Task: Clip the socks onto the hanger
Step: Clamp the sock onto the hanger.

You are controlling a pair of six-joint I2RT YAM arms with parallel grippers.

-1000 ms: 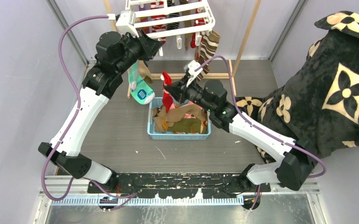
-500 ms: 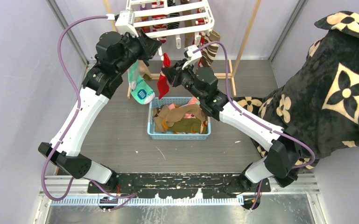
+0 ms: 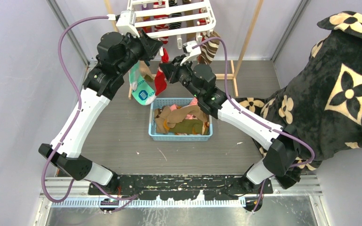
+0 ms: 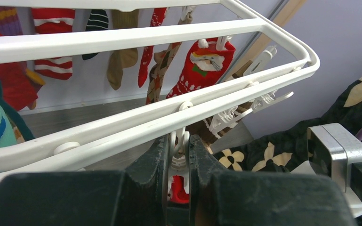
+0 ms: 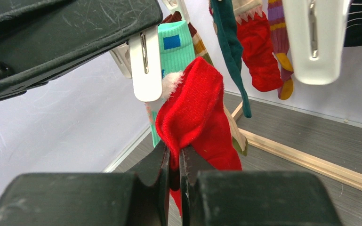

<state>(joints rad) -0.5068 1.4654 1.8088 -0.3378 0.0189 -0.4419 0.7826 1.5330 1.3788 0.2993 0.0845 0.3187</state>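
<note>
Clip duty on the left: the left gripper (image 4: 179,155) has its jaws clenched on a white clip (image 4: 178,165) hanging off the near bar of the hanger (image 4: 122,35), and it hasn't budged over the last second. Just below it a teal sock (image 3: 141,92) already dangles from the rack.

The change is all in the middle. A second ago the red sock (image 5: 193,108) was already up near the hanger, just a little lower. Now the right gripper (image 5: 172,162) has carried it up and to the left, so it hangs just under the hanger's near edge. Its jaws are pinched tight on a fold of the red fabric.

From the right wrist view, the white-trimmed top of the sock sits right beside the tip of that clip, maybe touching it. I can't tell if any fabric is actually inside the clip's mouth yet.

So my read is that the fetch part is done and we're at the fiddly bit: nudging the cuff into the clip, then letting the left side release. More socks are still piled in the basket, with the big floral blanket (image 3: 339,84) off to the right, so there's plenty left to do.
</note>
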